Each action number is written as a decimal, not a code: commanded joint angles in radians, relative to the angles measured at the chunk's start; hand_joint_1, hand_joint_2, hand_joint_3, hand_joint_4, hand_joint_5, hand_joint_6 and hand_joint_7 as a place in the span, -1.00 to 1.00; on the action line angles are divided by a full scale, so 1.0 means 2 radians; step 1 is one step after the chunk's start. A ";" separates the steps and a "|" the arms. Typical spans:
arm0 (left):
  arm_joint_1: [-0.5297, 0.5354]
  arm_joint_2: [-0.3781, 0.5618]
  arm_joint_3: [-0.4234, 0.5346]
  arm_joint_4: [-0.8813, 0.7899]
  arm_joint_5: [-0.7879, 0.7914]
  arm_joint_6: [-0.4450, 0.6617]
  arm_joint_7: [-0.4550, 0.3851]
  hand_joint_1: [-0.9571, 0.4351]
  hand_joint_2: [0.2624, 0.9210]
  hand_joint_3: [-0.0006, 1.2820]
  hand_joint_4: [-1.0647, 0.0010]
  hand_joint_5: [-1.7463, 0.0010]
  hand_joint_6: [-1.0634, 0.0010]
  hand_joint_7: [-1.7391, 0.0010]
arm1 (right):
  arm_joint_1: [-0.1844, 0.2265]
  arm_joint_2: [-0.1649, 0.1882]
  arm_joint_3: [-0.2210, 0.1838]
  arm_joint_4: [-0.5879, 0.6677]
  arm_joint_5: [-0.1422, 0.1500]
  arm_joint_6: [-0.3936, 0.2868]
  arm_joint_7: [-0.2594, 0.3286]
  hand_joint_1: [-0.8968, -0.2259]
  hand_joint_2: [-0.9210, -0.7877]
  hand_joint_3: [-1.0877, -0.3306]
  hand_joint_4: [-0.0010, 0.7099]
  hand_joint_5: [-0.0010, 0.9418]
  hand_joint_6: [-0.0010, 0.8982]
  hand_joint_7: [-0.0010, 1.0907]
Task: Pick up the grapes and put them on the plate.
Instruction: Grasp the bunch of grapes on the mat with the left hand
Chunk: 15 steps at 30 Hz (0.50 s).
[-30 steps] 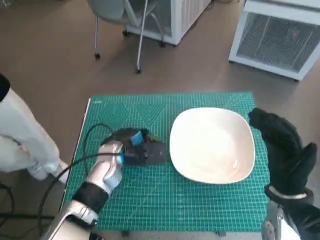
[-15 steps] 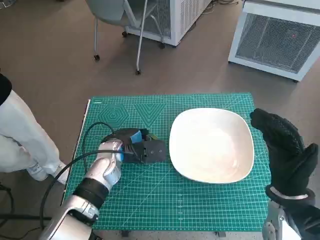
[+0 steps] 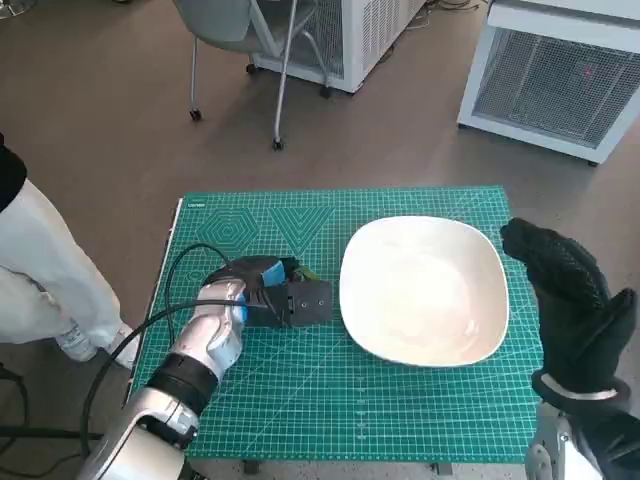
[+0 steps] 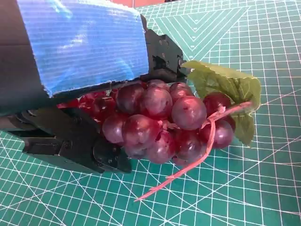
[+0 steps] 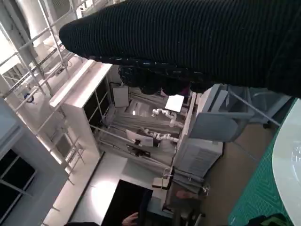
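A bunch of dark red grapes (image 4: 160,122) with a green leaf (image 4: 225,87) and a pink stem lies on the green cutting mat (image 3: 330,400). My left hand (image 3: 270,290) covers the bunch and grips it, black fingers (image 4: 80,146) wrapped around both of its sides. From the head view only the leaf (image 3: 305,272) peeks out past the hand. The white plate (image 3: 425,290) sits empty just right of that hand. My right hand (image 3: 570,300) hovers beside the plate's right rim, fingers apart and holding nothing.
Black cable (image 3: 170,290) loops from my left wrist over the mat's left side. A person's white-trousered leg (image 3: 45,270) stands left of the table. Chair legs (image 3: 280,90) and white cabinets (image 3: 560,70) are on the floor beyond.
My left hand's fingers have drawn in a little tighter around the grapes; the hand has barely shifted. The right hand stays put.
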 commanded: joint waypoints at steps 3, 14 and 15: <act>-0.001 -0.002 -0.003 0.017 -0.003 -0.006 0.013 0.40 0.83 -0.98 0.58 0.98 0.27 0.97 | 0.009 -0.002 0.001 0.008 -0.001 0.006 0.004 0.13 -1.00 0.48 0.33 -1.00 -0.59 -0.09; 0.022 0.008 -0.017 -0.002 0.016 -0.041 0.111 0.46 0.98 -0.55 0.24 -0.61 0.08 -0.31 | 0.007 -0.004 0.000 0.008 0.006 0.009 0.008 0.14 -1.00 0.48 0.33 -1.00 -0.59 -0.10; 0.024 0.009 -0.018 -0.005 0.017 -0.043 0.114 0.43 0.98 -0.57 0.21 -0.61 0.10 -0.39 | 0.007 -0.004 0.000 0.008 0.006 0.009 0.008 0.14 -1.00 0.48 0.33 -1.00 -0.59 -0.10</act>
